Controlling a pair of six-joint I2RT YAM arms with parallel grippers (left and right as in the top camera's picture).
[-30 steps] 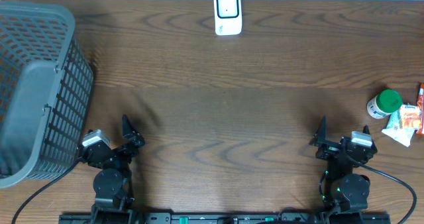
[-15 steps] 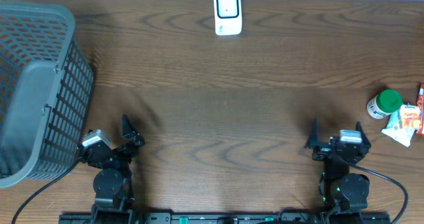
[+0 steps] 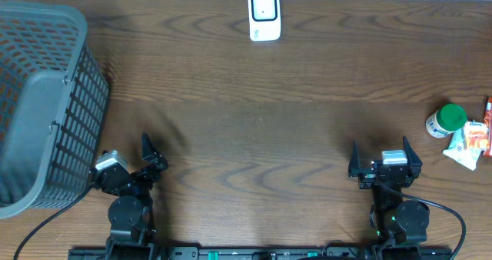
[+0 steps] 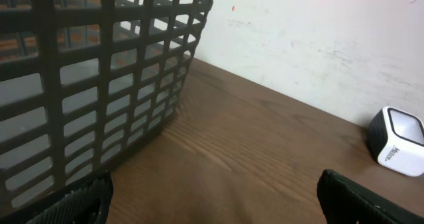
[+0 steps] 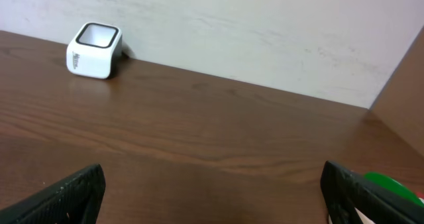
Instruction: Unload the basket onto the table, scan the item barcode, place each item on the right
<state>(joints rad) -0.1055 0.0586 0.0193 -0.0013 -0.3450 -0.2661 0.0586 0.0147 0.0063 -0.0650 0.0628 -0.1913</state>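
The white barcode scanner stands at the far edge of the table, in the middle. It also shows small in the left wrist view and the right wrist view. The items lie at the right edge: a green-capped white bottle, a snack packet and a red item cut off by the frame. My left gripper rests open and empty at the near left. Open and empty too, my right gripper sits at the near right, well short of the bottle.
A large grey mesh basket fills the left side, close to my left gripper; its wall takes up the left of that wrist view. A pale wall runs behind the table's far edge.
The right gripper has swung to the left at its base and now faces straight up the table. The left arm has not moved.
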